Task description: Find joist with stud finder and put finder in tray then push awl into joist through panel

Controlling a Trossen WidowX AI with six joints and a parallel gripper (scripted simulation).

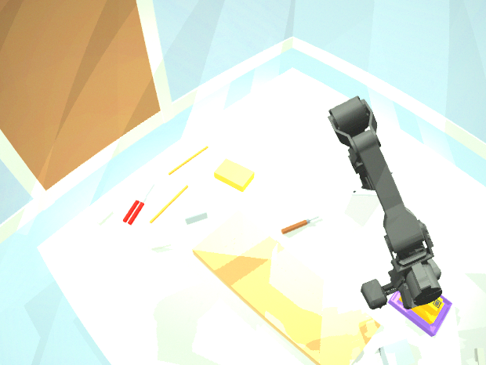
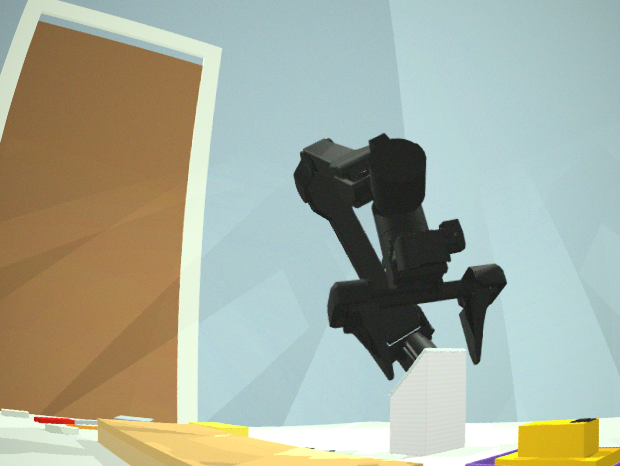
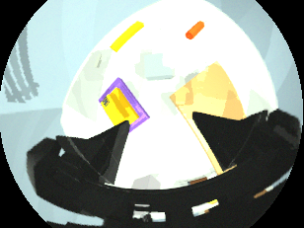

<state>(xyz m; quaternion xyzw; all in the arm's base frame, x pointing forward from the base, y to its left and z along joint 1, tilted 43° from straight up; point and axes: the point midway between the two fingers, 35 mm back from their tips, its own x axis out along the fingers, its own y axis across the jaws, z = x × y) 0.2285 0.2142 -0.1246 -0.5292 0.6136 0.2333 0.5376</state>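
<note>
The awl [image 1: 294, 226] lies on its side on the worktop, well apart from my pincer [image 1: 391, 298] [image 2: 433, 370] [image 3: 161, 117]: up and to the left in the top view, between the floor panel [image 1: 290, 298] [image 2: 199, 445] [image 3: 212, 90] and my white base block [image 1: 361, 207] [image 2: 443, 400]. Its handle points leftward, its metal tip toward the block. My jaws stand spread almost fully, nothing between them, raised above the worktop. The stud finder [image 1: 429, 313] [image 2: 556, 440] [image 3: 118, 108] sits in the purple tray [image 1: 432, 331] [image 2: 481, 459] [image 3: 143, 119], so I judge the awl comes next. From above, my spread seems to run nearer along the handle than across it; I'd swing toward it, turn my wrist to straddle the handle, then lower.
</note>
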